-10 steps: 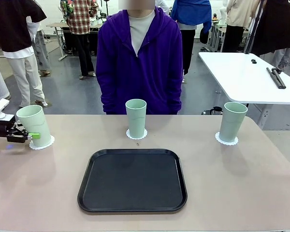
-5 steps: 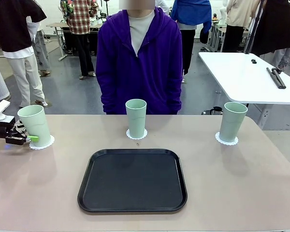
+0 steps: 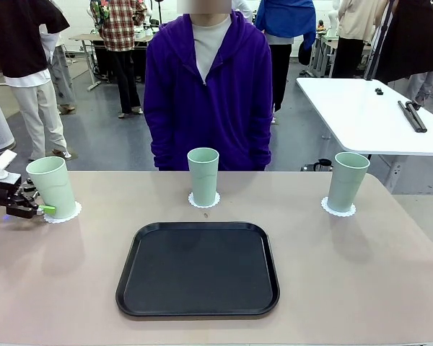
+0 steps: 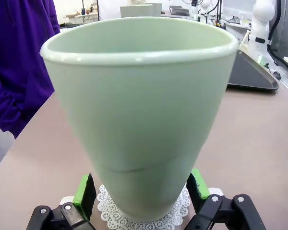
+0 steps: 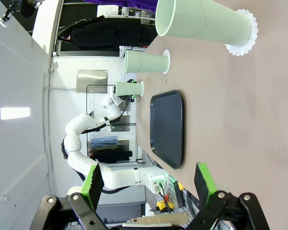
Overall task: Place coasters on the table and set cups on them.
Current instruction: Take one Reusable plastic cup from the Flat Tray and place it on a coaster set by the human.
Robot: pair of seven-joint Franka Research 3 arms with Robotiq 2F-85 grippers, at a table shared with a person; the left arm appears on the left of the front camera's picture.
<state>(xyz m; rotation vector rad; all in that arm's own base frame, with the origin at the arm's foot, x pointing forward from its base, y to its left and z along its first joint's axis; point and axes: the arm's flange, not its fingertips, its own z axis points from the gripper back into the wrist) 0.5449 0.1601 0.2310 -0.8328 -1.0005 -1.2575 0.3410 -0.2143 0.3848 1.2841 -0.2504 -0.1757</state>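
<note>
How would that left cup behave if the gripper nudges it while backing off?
The left cup is tall and tapers to a narrow base, so it probably tips easily. It looks like thin plastic, likely light. On the paper coaster, it may slide.

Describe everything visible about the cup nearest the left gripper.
The left cup is a tall, pale mint-green tumbler, plastic-looking, handleless, tapering toward its base, with a rolled rim. It looks empty. It stands upright on a lacy white coaster on the beige table. The open left gripper straddles its base, green pads beside it with small gaps showing.
</note>
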